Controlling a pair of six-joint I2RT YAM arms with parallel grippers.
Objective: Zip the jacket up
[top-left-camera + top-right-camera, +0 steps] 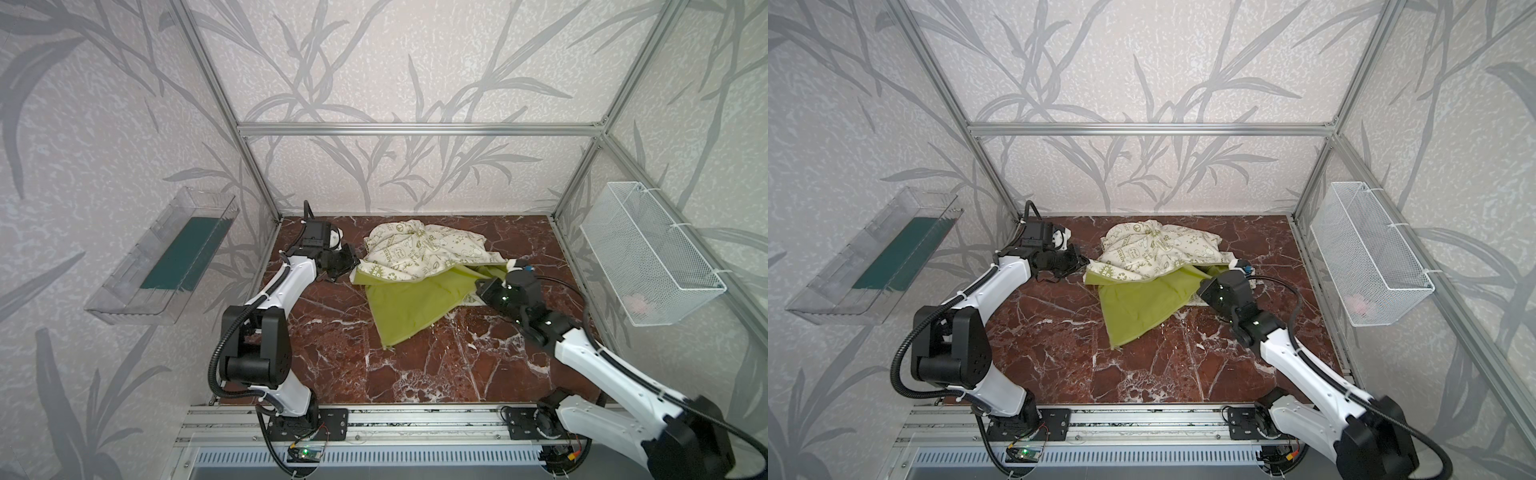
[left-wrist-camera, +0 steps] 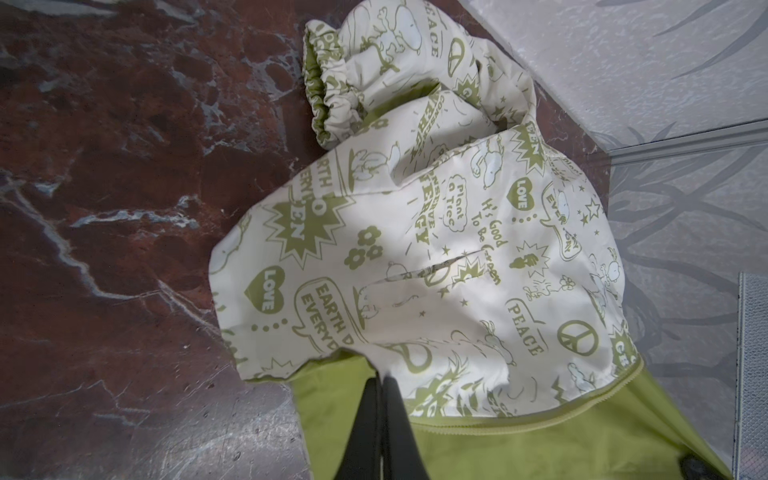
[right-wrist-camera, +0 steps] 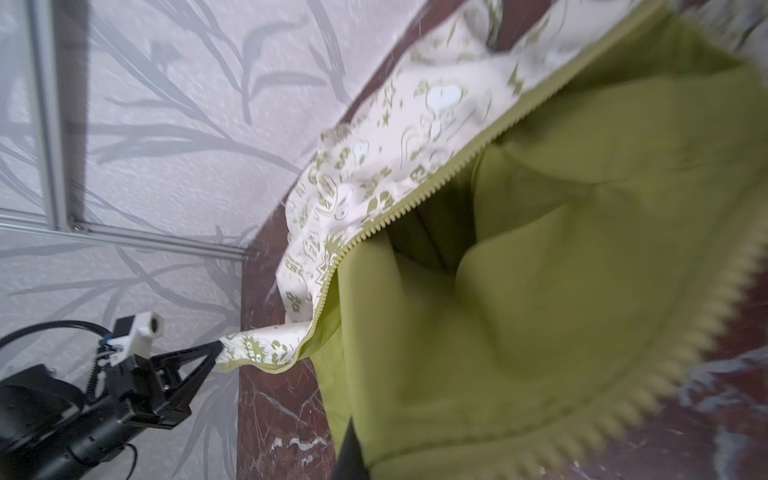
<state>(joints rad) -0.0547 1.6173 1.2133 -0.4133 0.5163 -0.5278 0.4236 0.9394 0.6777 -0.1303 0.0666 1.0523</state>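
Gripping the unzipped jacket [image 1: 419,266] at both ends.
Left gripper [image 1: 353,264] pinches its nine-o'clock corner; right gripper [image 1: 496,276], apparently clamped, its three-o'clock lining.

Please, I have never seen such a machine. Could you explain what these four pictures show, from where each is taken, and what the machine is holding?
Two white-and-black robot arms stand at the near edge of a red-brown marble table. Each ends in a gripper, a two-fingered clamp. Two pictures look down from above, side by side, on the whole scene. The other two come from small cameras on the arms' wrists, so they show everything close up.

On the table lies a small cream jacket printed with green doodles, open, its plain green lining showing and its zipper not joined.

The left gripper is shut on the jacket's corner. The right gripper is shut at the opposite side; it seems to pinch the lining, though its fingertips are mostly hidden.
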